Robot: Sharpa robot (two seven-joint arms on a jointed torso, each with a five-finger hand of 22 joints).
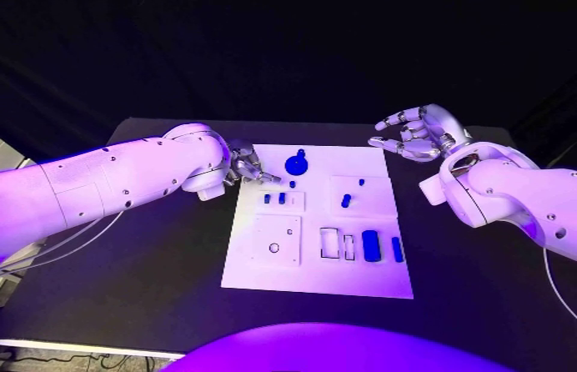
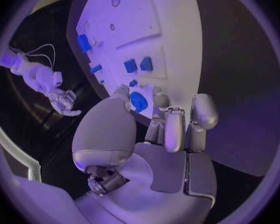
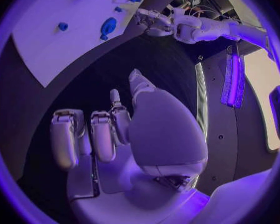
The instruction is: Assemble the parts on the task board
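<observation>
Head view first: the white task board (image 1: 315, 272) lies in the middle of the black table (image 1: 144, 289), and the blue parts sit scattered over it: a round knobbed piece (image 1: 296, 166) near the far edge, two small blocks (image 1: 275, 198) on a raised square, a short peg (image 1: 346, 200) to their right, and two longer bars (image 1: 383, 246) standing by the slots nearer the robot. The left hand (image 1: 247, 170) hovers at the board's far left edge, just beside the round piece, fingers loosely apart with nothing in them. The right hand (image 1: 417, 133) hangs off the board's far right corner, fingers curled but apart and empty. Left wrist view: the left hand's fingers (image 2: 174, 127) reach toward the round piece (image 2: 139, 101), which lies just beyond the fingertips; whether any of them touches it I cannot tell. Right wrist view: the right hand (image 3: 124, 129) is held over bare table, well apart from the board (image 3: 59, 50), holding nothing. These parts look like small rigid plastic, light and smooth, so likely to skid or tip if nudged; I would pinch the round piece by its raised knob, and the bars across their narrow sides.
</observation>
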